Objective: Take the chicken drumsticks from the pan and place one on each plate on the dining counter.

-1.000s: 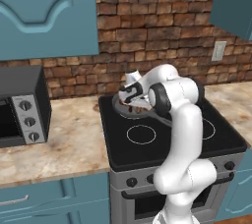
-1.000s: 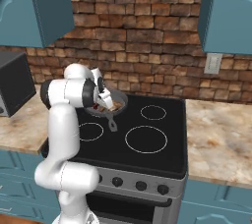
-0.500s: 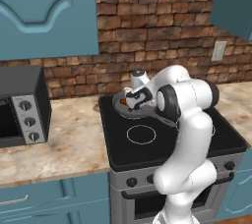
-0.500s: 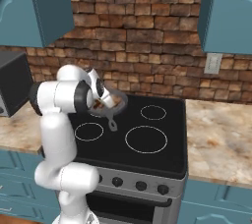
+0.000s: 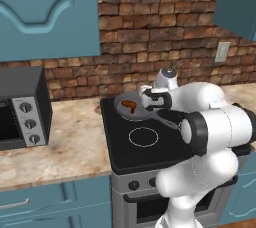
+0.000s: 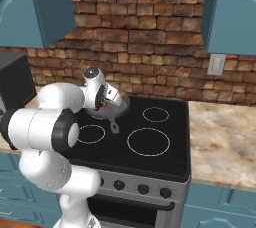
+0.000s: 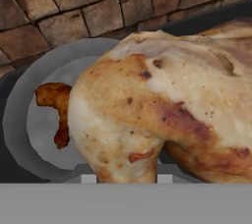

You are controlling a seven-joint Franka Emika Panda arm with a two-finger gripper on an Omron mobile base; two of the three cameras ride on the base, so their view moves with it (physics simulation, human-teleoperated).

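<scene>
My gripper [image 5: 148, 100] hovers over the right side of the pan [image 5: 121, 109] on the stove's back left burner. It is shut on a golden-brown chicken drumstick [image 7: 162, 100], which looms large in the hand view. A second, darker reddish drumstick [image 5: 129, 104] lies in the pan [image 7: 29, 120], to the left of the held one [image 7: 55, 105]. From the right base view the gripper [image 6: 107, 103] sits just above the pan [image 6: 120, 106], whose handle points toward the front. The plates and the dining counter are out of view.
The black stove top [image 5: 150, 144] has white-ringed burners [image 6: 146, 141] in front of the pan. A microwave [image 5: 20, 107] stands on the beige counter at left. The brick wall [image 5: 150, 47] is close behind, with teal cabinets [image 5: 47, 12] overhead.
The hand has shifted right across the pan with the drumstick in its jaws. The arm's elbow has swung out toward the cameras.
</scene>
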